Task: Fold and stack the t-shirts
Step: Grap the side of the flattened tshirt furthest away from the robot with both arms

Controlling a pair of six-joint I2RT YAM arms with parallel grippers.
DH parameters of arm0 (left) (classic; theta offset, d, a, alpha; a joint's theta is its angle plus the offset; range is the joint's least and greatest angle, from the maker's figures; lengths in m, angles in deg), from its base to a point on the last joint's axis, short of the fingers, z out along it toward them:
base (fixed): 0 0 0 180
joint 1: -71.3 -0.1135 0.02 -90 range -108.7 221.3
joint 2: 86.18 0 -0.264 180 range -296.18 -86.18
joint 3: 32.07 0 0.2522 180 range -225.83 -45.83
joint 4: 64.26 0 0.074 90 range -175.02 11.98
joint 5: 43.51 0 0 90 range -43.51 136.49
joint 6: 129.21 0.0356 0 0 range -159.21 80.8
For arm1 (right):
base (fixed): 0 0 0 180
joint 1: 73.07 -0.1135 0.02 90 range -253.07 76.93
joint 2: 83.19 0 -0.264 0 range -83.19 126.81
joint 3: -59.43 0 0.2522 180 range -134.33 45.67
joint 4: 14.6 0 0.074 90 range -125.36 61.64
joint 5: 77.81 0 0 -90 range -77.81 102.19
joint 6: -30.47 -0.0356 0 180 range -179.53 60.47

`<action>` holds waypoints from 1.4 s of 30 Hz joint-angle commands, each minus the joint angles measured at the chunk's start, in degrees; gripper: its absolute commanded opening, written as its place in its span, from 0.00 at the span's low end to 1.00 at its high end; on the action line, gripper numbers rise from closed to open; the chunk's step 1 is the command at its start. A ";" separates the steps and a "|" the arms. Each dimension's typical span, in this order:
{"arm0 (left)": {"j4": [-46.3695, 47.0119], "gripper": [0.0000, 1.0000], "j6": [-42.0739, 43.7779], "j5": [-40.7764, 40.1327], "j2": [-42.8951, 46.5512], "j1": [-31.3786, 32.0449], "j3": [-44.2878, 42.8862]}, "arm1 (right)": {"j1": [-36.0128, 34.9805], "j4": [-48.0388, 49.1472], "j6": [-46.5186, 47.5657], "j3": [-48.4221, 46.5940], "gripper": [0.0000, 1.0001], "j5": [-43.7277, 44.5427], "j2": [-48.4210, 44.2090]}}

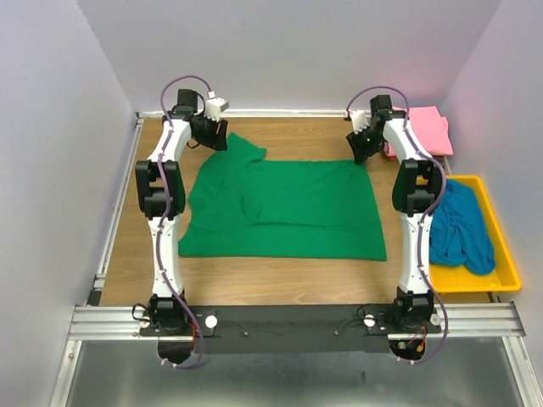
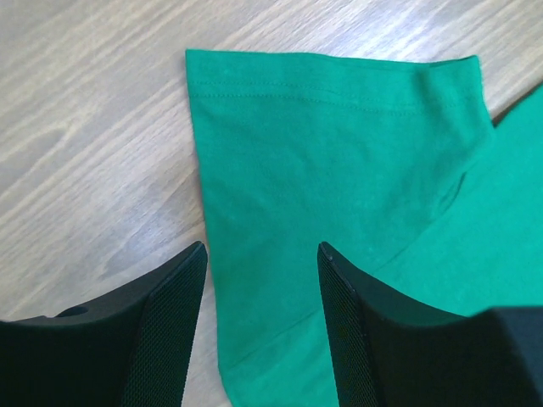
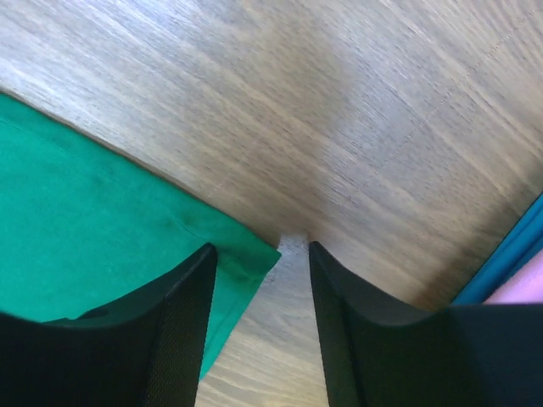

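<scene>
Centrally on the worktop [image 1: 280, 280] the green t-shirt [image 1: 284, 208] is spread flat, its far left sleeve [image 2: 339, 170] framed by the parted jaws of the left end effector [image 2: 261, 250] and its far right corner [image 3: 246, 259] by those of the right end effector [image 3: 259, 248], with nothing gripped by either. At the right the teal-blue t-shirt [image 1: 461, 227] is heaped in the yellow tray [image 1: 501, 254], with the pink t-shirt [image 1: 428, 129] folded beyond it.
</scene>
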 commanded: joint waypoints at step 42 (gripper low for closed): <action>-0.21 0.54 -3.76 -11.79 -3.07 1.82 -7.74 | 0.02 0.67 2.60 5.59 0.00 -3.53 0.92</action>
